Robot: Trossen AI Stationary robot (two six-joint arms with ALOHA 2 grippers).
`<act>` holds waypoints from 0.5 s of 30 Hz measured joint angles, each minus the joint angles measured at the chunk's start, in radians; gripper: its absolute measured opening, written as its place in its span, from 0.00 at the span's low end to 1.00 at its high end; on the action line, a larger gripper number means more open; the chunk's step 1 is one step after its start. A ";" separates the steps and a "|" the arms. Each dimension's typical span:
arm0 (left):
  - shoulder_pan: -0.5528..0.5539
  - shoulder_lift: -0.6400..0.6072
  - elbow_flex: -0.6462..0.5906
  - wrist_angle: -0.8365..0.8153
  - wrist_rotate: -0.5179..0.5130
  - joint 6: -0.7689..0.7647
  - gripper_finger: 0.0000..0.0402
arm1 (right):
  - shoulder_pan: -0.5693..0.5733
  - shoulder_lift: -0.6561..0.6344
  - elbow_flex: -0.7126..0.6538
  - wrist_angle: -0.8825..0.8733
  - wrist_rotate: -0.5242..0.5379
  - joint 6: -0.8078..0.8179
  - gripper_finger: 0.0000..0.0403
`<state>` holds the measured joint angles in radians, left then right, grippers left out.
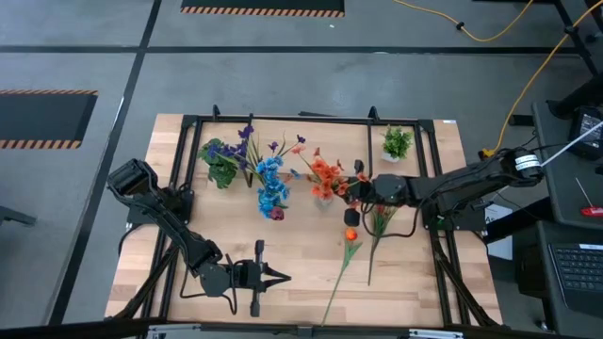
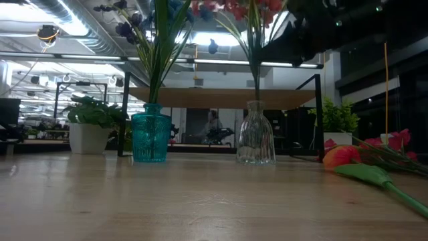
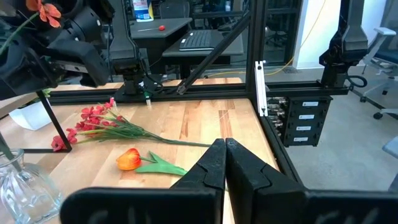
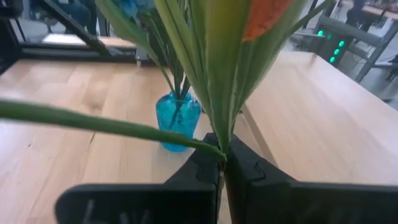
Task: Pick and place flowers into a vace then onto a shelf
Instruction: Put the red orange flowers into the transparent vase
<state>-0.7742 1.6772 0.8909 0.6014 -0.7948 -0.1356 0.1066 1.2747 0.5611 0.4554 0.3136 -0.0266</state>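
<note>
Waiting at the table's near edge, our left gripper (image 1: 283,276) is clenched on nothing. Farther in, our right gripper (image 4: 222,163) pinches orange flowers (image 1: 327,175) over the clear vase (image 2: 255,142), beside the blue vase (image 2: 150,137). We read no writing anywhere.

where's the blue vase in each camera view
high view: the blue vase is mostly hidden under its blue blooms, left of centre on the table.
low view: left of centre, beside the clear glass vase.
left wrist view: not in it; only the clear vase shows at the edge.
right wrist view: centre, behind the stems that the right gripper is shut on.
shared landmark: the orange tulip lying on the table, in the high, low and left wrist views.
</note>
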 joint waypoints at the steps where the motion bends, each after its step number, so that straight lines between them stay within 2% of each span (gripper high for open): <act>1: 0.000 0.000 0.000 0.000 0.000 0.000 0.01 | 0.000 0.000 -0.020 0.035 0.000 0.000 0.01; 7: 0.000 0.000 0.000 0.000 0.000 0.000 0.00 | 0.000 0.000 -0.090 0.185 0.000 0.000 0.06; 15: 0.000 0.000 0.000 0.000 0.000 0.000 0.01 | 0.000 0.000 -0.091 0.184 0.000 0.022 0.18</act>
<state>-0.7742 1.6772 0.8909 0.6014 -0.7948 -0.1360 0.1066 1.2747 0.4706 0.6394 0.3134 -0.0042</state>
